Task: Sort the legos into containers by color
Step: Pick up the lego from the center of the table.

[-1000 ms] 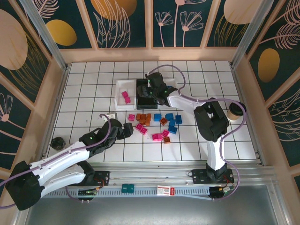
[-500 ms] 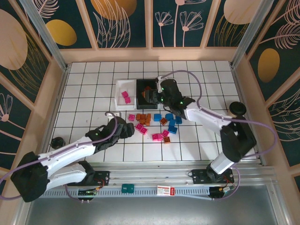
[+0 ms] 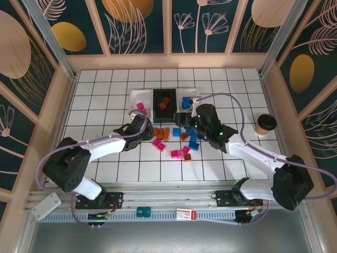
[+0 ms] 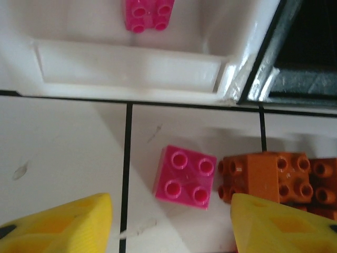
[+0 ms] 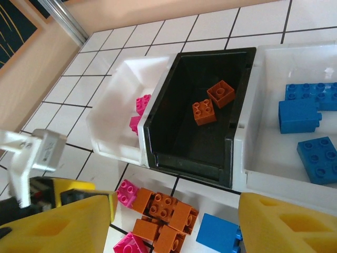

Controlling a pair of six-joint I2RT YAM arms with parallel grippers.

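The left gripper [image 4: 171, 211], jaws apart, straddles a loose pink brick [image 4: 185, 176] mid-counter, just beside the orange bricks [image 4: 263, 176] and near the white bin [image 4: 131, 74]. The right gripper [image 5: 176, 211], jaws apart and empty, hangs near the black bin [image 5: 179, 137] toward the counter's far edge.

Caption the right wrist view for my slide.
Orange bricks in black bin, pink bricks in left white bin, blue bricks in right white bin.

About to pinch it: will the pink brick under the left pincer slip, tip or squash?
Likely stiff: the pink brick looks like hard moulded plastic. Lying flat, studs up, it should not tip. Its glossy sides might slip, nudging the orange brick alongside.
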